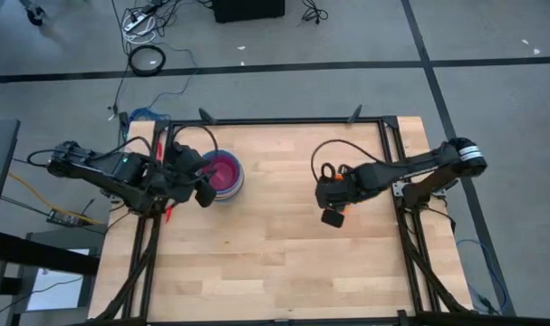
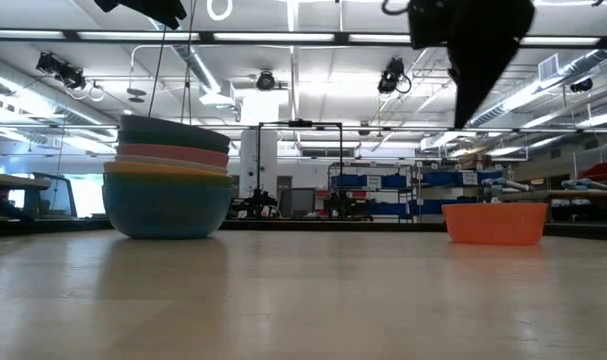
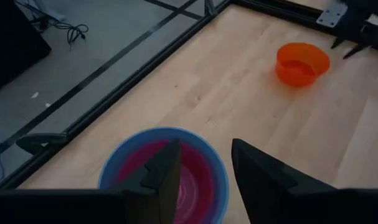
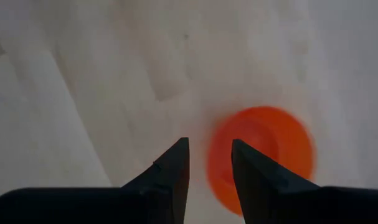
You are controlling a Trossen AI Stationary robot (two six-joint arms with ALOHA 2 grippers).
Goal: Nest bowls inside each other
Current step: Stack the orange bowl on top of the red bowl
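While the right gripper (image 4: 207, 163) hangs above the small round orange plastic bowl (image 4: 260, 155) with its two dark fingers parted and nothing between them, that bowl sits alone on the pale wooden table (image 1: 284, 244), well apart from the stack of nested round plastic bowls (image 2: 168, 178), whose teal one is outermost at the bottom. Above that stack, the left gripper (image 3: 204, 165) hovers, released and empty, looking down on its magenta inside.

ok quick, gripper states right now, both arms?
Left gripper: open, empty, above the stack of bowls.
Right gripper: open, empty, above the orange bowl.
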